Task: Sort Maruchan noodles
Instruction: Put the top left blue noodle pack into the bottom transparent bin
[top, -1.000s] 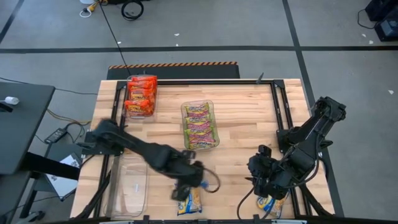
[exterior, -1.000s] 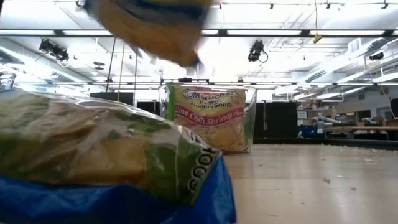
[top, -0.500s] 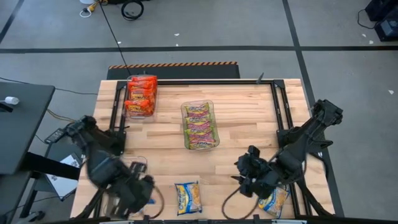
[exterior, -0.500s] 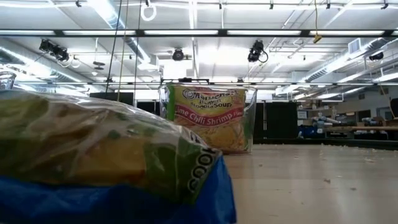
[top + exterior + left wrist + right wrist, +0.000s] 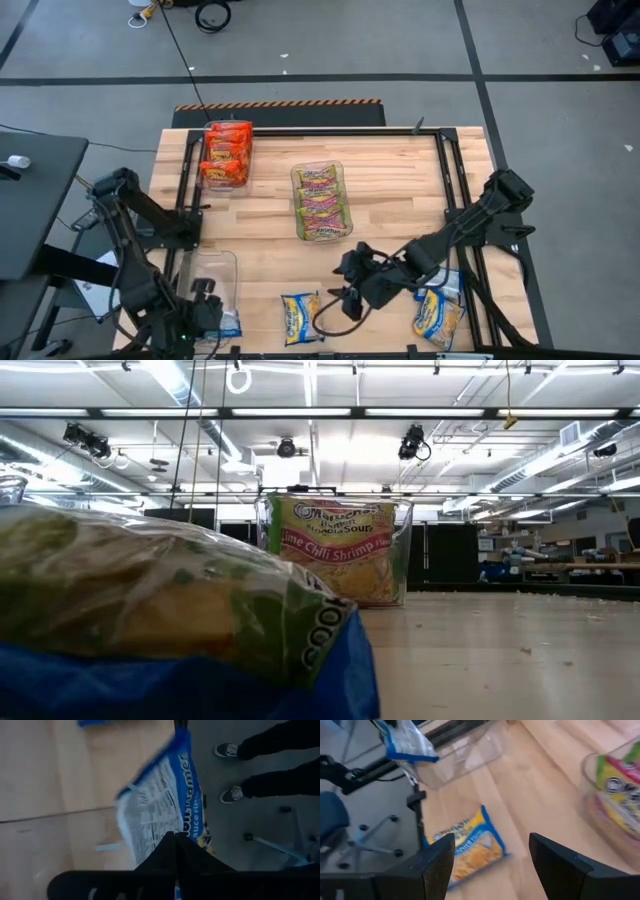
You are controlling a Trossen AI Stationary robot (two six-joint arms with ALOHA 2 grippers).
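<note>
Left gripper (image 5: 175, 837): fingers pressed together, pinching a blue-white packet (image 5: 160, 805) by one edge; the packet hangs past the fingertips with its printed back showing. In the high view this gripper (image 5: 205, 315) sits at the tabletop's 7 o'clock corner, over the near end of the empty clear bin (image 5: 215, 275), blue packet edge (image 5: 228, 326) visible just beside it. Left wrist view also catches a person's two dark shoes (image 5: 227, 751) on the floor beyond the tabletop edge.

Right gripper (image 5: 492, 852): fingers (image 5: 440, 862) spread wide, nothing between them. High view puts it (image 5: 352, 288) at about 6 o'clock on the tabletop (image 5: 400, 190), just beside and at 2 o'clock of a loose blue-yellow packet (image 5: 302, 318) lying flat near the front edge. Same packet shows in the right wrist view (image 5: 465, 842), apart from the fingers.

Another blue-yellow packet (image 5: 438, 315) lies flat at 5 o'clock, beside the right arm's base frame.

Middle clear bin (image 5: 322, 201) at tabletop centre holds stacked yellow-pink-green packets (image 5: 320, 195); low view shows it upright with "Lime Chili Shrimp" label (image 5: 335, 545). Orange-red packets (image 5: 226, 152) sit stacked at 11 o'clock; cannot tell if a bin holds them.

Low view foreground blocked by a close packet (image 5: 170, 620), green and blue wrapper.
</note>
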